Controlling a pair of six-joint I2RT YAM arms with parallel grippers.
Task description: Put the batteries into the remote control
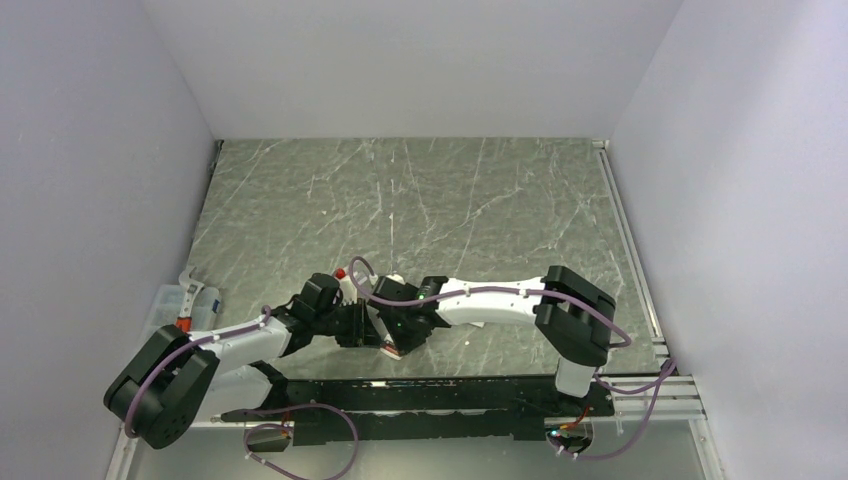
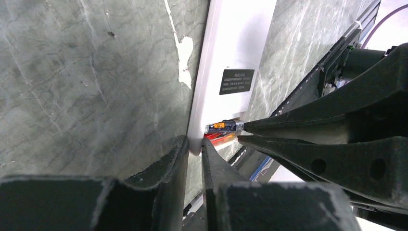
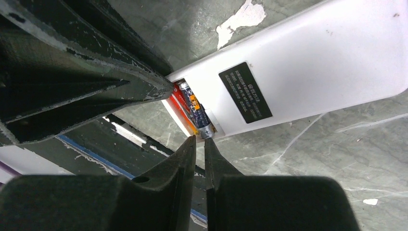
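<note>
The remote control lies white back up, its dark label showing, and is also seen in the left wrist view. A dark battery with an orange mark sits in the open compartment at its near end, above a red-orange strip; it also shows in the left wrist view. My left gripper is shut on the remote's end edge beside the compartment. My right gripper is shut, its tips against the battery's silver end. In the top view both grippers meet and hide most of the remote. The pale battery is not visible.
A clear plastic box sits at the table's left edge by the left arm. A small white and red item lies just behind the left wrist. Metal rails run along the right edge. Walls close in on three sides.
</note>
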